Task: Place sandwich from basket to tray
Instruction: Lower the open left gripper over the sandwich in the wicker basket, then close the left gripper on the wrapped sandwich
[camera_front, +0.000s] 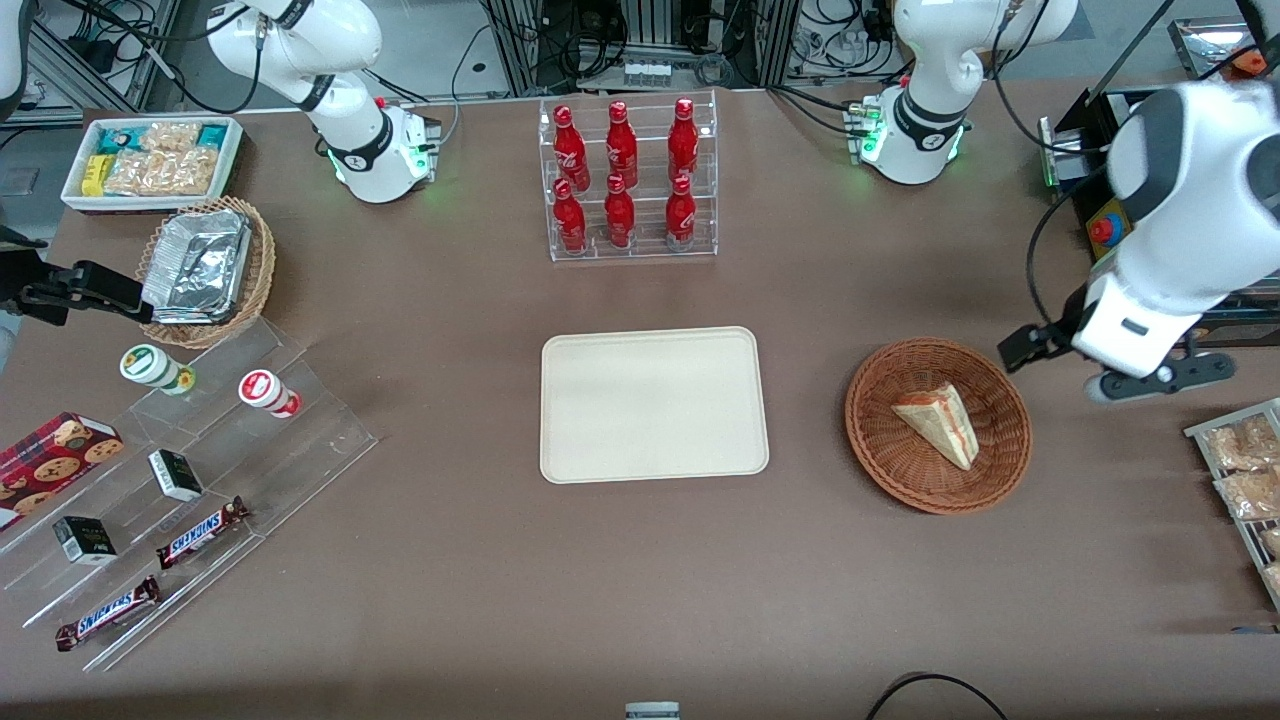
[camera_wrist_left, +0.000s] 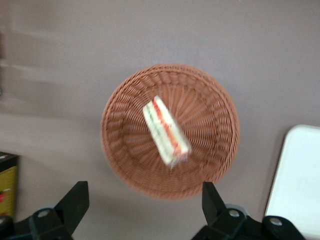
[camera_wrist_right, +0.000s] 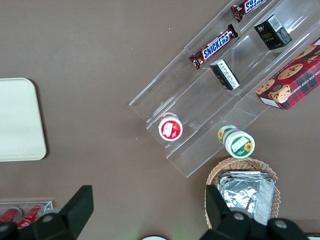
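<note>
The sandwich (camera_front: 938, 422), a pale bread wedge with red and green filling, lies in the round reddish-brown wicker basket (camera_front: 870, 440). The cream tray (camera_front: 655, 405) lies flat at the table's middle, beside the basket toward the parked arm's end, with nothing on it. My left gripper (camera_front: 1060, 365) hangs high above the table beside the basket, toward the working arm's end. It is open and holds nothing. The left wrist view looks down on the sandwich (camera_wrist_left: 166, 131) in the basket (camera_wrist_left: 125, 150), with the open gripper (camera_wrist_left: 142, 200) near the basket's rim and an edge of the tray (camera_wrist_left: 300, 180).
A clear rack of red bottles (camera_front: 628, 180) stands farther from the camera than the tray. Snack packets on a rack (camera_front: 1245, 470) lie at the working arm's end. A stepped acrylic stand (camera_front: 200, 480), a foil-filled tan basket (camera_front: 205, 270) and a white snack bin (camera_front: 150, 160) sit at the parked arm's end.
</note>
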